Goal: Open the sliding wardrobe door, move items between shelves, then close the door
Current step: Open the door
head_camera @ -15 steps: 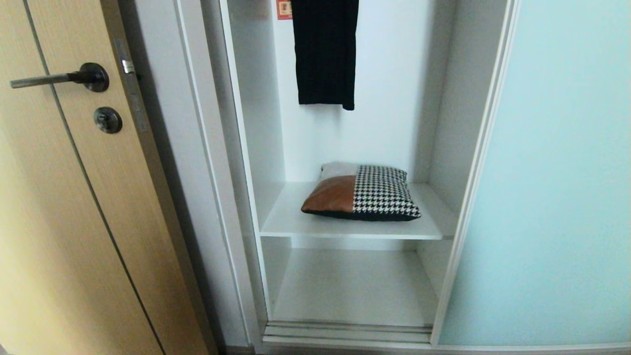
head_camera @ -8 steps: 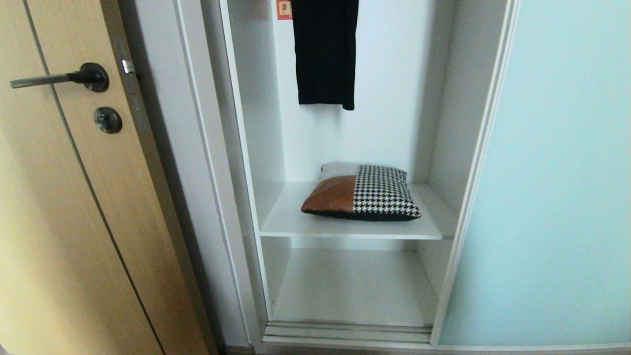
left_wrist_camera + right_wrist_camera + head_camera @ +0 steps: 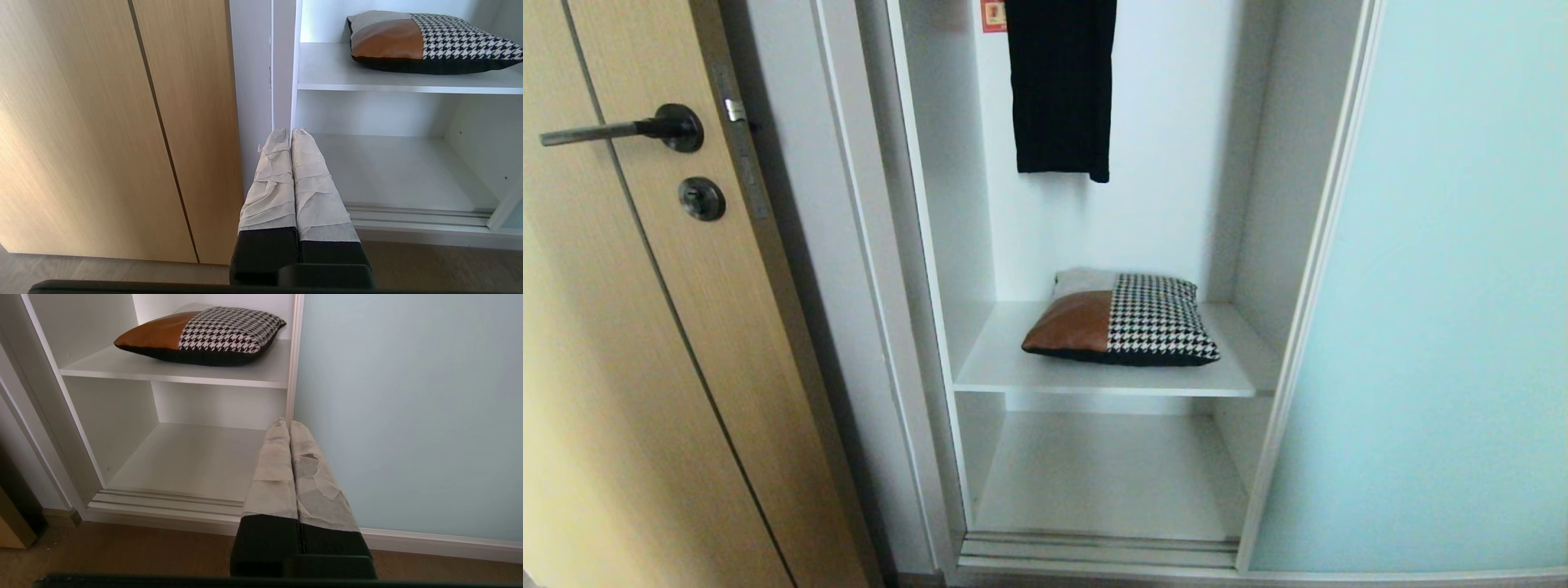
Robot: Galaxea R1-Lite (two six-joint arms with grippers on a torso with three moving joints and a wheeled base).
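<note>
Sliding wardrobe door (image 3: 1445, 286), a tall frosted pale aqua glass panel in a slim silver-white frame, is seen slid aside to the right. 2 flat white laminate shelves (image 3: 1005, 363) are exposed. Patchwork cushion (image 3: 1123, 320), black, rust-brown and houndstooth, lies on the upper shelf, long axis across the compartment. Left gripper (image 3: 291, 131) and right gripper (image 3: 286, 421) are held raised, both clenched empty; neither is judged nearer.
</note>
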